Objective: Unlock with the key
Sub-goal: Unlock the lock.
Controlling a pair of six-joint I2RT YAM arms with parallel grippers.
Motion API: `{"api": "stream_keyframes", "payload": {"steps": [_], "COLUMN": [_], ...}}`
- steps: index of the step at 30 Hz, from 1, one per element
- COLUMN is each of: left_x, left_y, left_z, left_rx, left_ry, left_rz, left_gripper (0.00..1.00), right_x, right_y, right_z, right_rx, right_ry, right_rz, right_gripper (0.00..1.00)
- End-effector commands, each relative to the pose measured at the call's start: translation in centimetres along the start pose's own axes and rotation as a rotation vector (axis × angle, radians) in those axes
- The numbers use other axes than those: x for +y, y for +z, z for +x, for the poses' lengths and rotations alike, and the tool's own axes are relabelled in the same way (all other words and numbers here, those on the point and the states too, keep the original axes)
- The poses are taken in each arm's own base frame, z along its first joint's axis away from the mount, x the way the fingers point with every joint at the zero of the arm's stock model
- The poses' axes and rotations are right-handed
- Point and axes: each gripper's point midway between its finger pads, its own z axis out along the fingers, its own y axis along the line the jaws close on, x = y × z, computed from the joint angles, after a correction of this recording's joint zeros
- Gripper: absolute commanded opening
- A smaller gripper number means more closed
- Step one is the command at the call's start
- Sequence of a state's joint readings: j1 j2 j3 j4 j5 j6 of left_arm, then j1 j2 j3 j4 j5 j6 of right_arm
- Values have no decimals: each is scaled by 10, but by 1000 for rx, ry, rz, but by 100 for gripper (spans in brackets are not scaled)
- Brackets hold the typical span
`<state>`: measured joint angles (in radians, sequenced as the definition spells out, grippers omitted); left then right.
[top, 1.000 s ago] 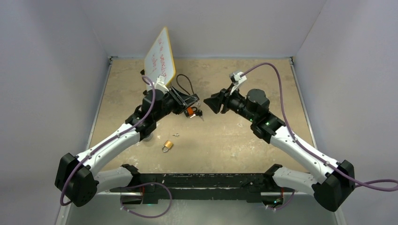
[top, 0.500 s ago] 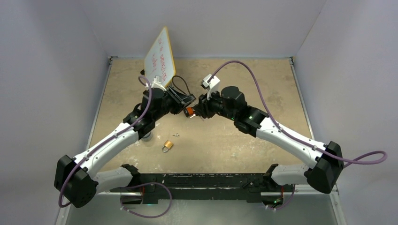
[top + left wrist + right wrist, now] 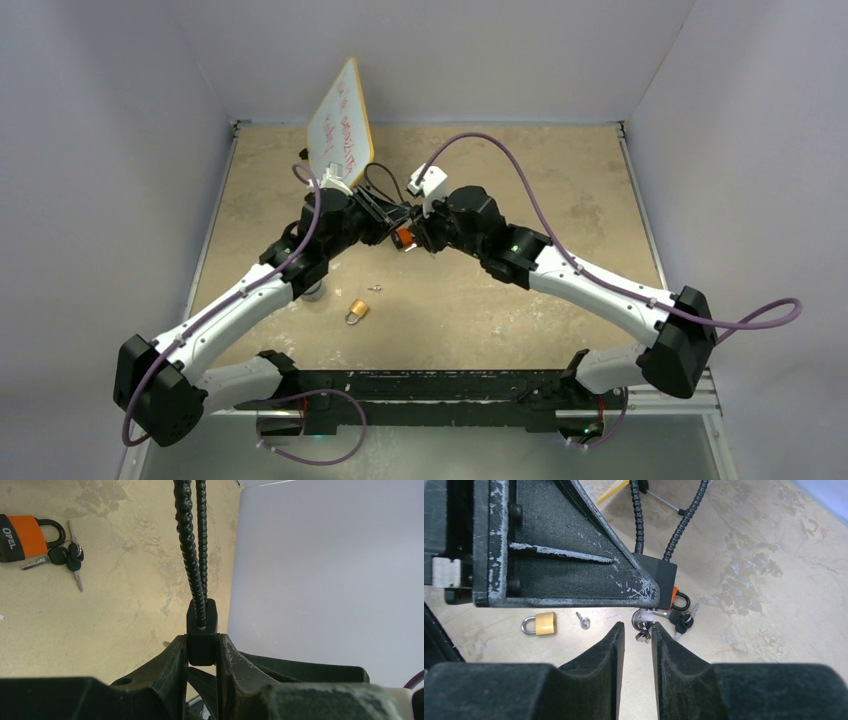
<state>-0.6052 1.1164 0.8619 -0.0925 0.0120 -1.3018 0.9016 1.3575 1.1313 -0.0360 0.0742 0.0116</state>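
My left gripper (image 3: 202, 640) is shut on the body of a black cable lock (image 3: 202, 627), held above the table. Its beaded cable (image 3: 192, 540) loops away from the body. In the right wrist view a silver key and ring (image 3: 642, 622) hang below the cable lock (image 3: 659, 575). They sit between the tips of my right gripper (image 3: 638, 630), which is narrowly open, with a gap still showing on the left side. In the top view my two grippers, left (image 3: 393, 216) and right (image 3: 420, 238), meet mid-table.
An orange padlock (image 3: 22, 537) with black-headed keys (image 3: 70, 557) lies on the table under the grippers. A brass padlock (image 3: 357, 312) and a small loose key (image 3: 376, 289) lie nearer the front. A tilted whiteboard (image 3: 340, 125) stands at the back left.
My right arm has swung left up to the left gripper and its jaws have narrowed around the hanging key. The left gripper has kept its grip and place.
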Motion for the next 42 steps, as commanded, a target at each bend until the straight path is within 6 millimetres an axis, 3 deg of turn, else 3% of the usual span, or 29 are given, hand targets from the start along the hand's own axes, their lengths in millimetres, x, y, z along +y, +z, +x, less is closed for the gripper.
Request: {"api": "stream_keyframes", "payload": {"steps": [1,7,10,16,21,26,28,32,35,40,42], "left_x": [-44,-46,-45,-42,-41,-40,-41,-41,-42,-46,-49], "left_y": [-15,-18,-19,-22,-22,-22,-23,-25,-27,-32,-36], "left_z": [-15,-16,-15,-14,-13,-14,-13,-13,-14,-15,-14], "left_rx": [-47,-47,-47,-47,-46,-47,-46,-47,-49,-64,-69], "left_ry": [-19,-23,-25,-37,-44,-45,-44,-45,-41,-30,-29], "left_rz": [121,126,123,125,126,125,127,132,139,194,234], "left_gripper": [0,0,0,0,0,0,0,0,0,0,0], "right_x": [-8,-18,-10,4,-4,-4,-4,-5,-2,9,0], "right_y": [1,3,1,-2,-1,1,2,4,4,-3,-8], "right_z": [-22,-28,-33,-37,-38,-44,-46,-44,-41,-41,-46], "right_rx": [-41,-73,-111,-143,-161,-165,-166,-160,-153,-156,-184], "right_ry": [-60,-28,31,91,54,32,28,25,41,193,353], "right_rz": [66,129,94,22,60,60,61,65,49,-65,-137], "right_gripper": [26,6,0,1,24,30,28,7,0,0,0]}}
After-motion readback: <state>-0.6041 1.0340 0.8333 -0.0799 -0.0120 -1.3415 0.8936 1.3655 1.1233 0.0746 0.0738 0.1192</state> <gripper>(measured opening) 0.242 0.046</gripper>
